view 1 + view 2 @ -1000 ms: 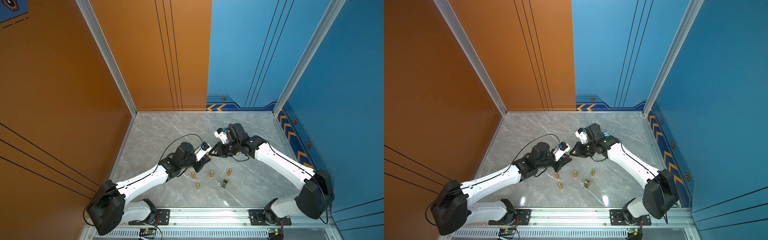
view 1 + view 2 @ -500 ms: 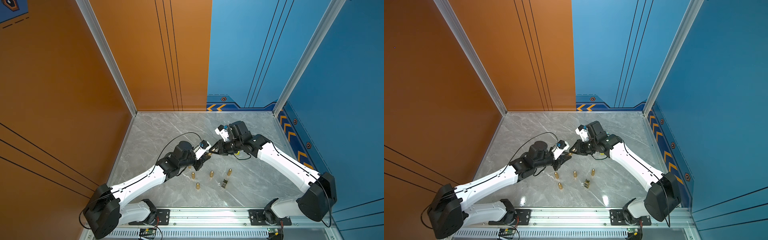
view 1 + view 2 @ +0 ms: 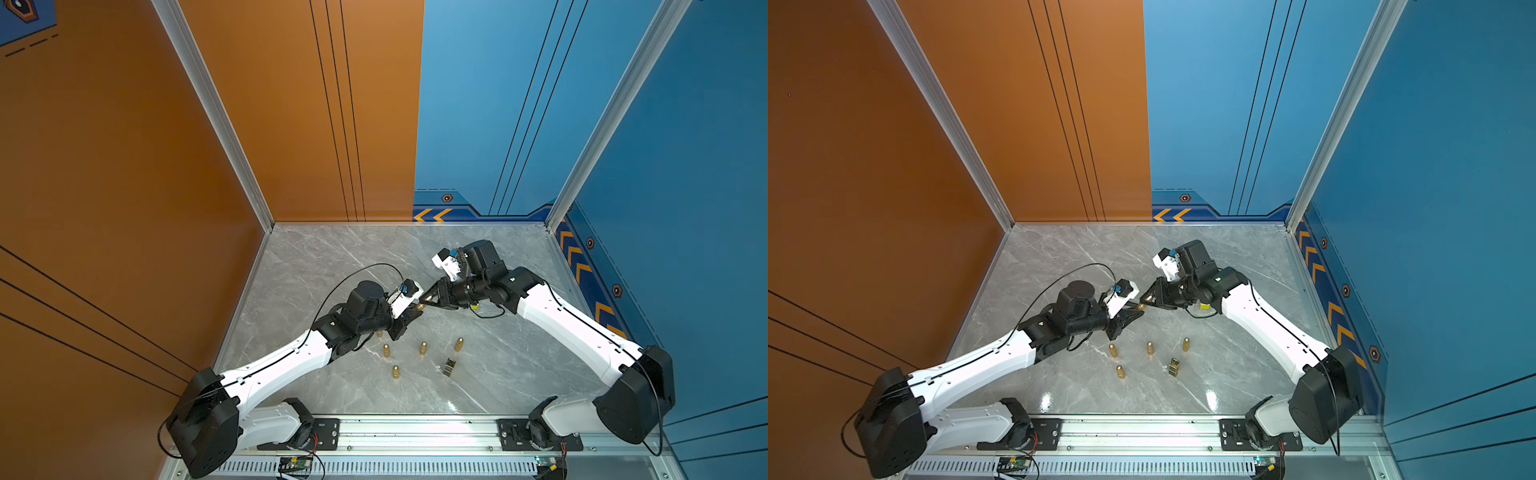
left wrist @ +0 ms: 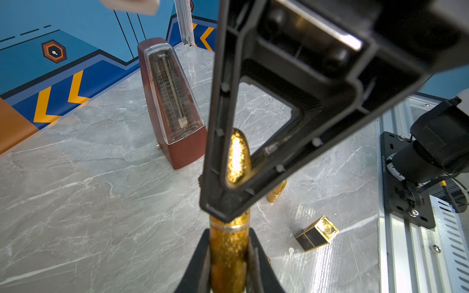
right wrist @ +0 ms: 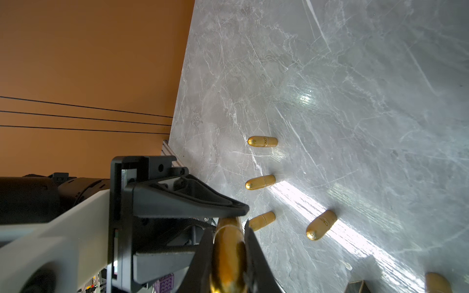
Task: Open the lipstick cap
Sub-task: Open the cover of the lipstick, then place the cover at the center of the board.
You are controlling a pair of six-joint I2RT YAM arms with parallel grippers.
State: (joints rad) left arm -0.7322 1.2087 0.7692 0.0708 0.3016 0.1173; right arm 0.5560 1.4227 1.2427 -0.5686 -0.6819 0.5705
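Note:
A gold bullet-shaped lipstick (image 3: 420, 306) (image 3: 1140, 307) hangs above the middle of the marble table, held between both grippers. My left gripper (image 3: 413, 312) (image 4: 228, 236) is shut on its glittery body (image 4: 228, 256). My right gripper (image 3: 428, 301) (image 5: 228, 228) comes from the opposite side and is shut on the rounded cap (image 4: 237, 157) (image 5: 228, 256). The cap sits against the body at a thin silver ring (image 4: 229, 225), with no gap showing.
Several gold lipsticks (image 3: 423, 348) stand on the table (image 3: 332, 257) in front of the grippers. A square black-and-gold one (image 3: 449, 366) lies beside them. A brown metronome (image 4: 172, 101) stands toward the back wall. The arms' metal rail (image 3: 415, 428) runs along the front edge.
Both grippers stay shut on the lipstick and have risen slightly. The left arm's shoulder and elbow have shifted slightly, and the right arm's too.

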